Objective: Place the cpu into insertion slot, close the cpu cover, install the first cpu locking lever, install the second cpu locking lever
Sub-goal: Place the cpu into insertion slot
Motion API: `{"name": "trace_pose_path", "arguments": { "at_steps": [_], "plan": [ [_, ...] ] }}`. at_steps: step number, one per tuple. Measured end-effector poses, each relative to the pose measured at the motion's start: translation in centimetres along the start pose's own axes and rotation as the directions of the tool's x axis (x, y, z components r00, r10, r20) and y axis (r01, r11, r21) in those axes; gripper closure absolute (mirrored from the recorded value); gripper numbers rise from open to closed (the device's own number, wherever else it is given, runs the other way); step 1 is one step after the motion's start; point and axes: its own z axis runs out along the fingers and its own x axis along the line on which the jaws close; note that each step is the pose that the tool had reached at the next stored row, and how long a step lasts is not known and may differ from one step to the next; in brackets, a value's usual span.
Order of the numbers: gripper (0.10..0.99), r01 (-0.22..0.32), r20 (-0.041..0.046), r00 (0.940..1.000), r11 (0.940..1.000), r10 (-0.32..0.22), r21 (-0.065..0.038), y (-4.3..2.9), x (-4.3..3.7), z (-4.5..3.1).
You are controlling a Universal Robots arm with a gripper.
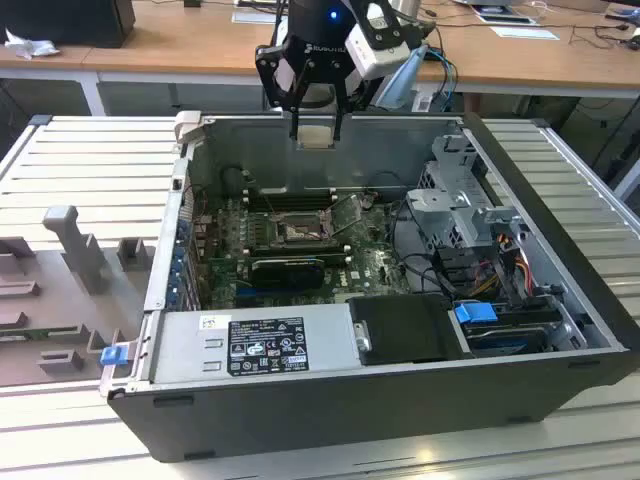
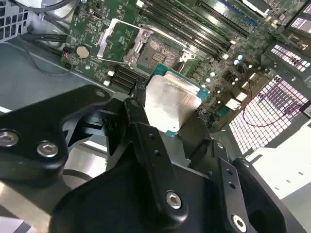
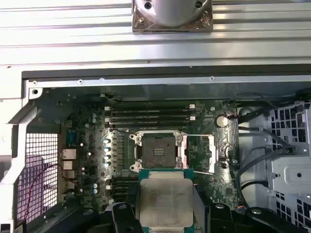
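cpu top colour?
The cpu top is pale silver-grey, with a green edge; shows best in the first wrist view.

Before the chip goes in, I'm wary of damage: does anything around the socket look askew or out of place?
Nothing stands out. The cpu sits square in the end effector above the case, the insertion slot is bare, and the cpu cover is swung open beside it.
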Motion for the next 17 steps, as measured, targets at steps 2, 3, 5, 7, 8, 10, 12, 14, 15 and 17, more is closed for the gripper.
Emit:
{"name": "trace_pose_path", "arguments": {
  "at_steps": [2,3,5,7,8,10,12,14,15,17],
  "plan": [
    [0.557,-0.050,0.0045,0.9987,0.9987,0.050,-0.001,0.00,0.00,0.00],
    [0.557,-0.074,0.0065,0.9973,0.9973,0.074,-0.002,0.00,0.00,0.01],
    [0.557,-0.075,0.0066,0.9971,0.9972,0.075,-0.002,-0.04,0.01,0.05],
    [0.557,-0.075,0.0066,0.9971,0.9972,0.075,-0.001,-0.04,0.00,0.06],
    [0.557,-0.076,0.0067,0.9971,0.9971,0.076,-0.002,-0.04,0.00,0.07],
    [0.557,-0.080,0.0071,0.9967,0.9968,0.080,-0.002,-0.04,0.00,0.07],
    [0.557,-0.088,0.0078,0.9961,0.9962,0.088,-0.002,-0.04,0.00,0.08],
    [0.557,-0.091,0.0081,0.9958,0.9958,0.091,-0.002,-0.04,0.00,0.07],
    [0.557,-0.096,0.0084,0.9954,0.9954,0.096,-0.002,-0.04,0.00,0.08],
    [0.557,-0.101,0.0089,0.9949,0.9949,0.101,-0.002,-0.04,0.00,0.07]
  ]
}}
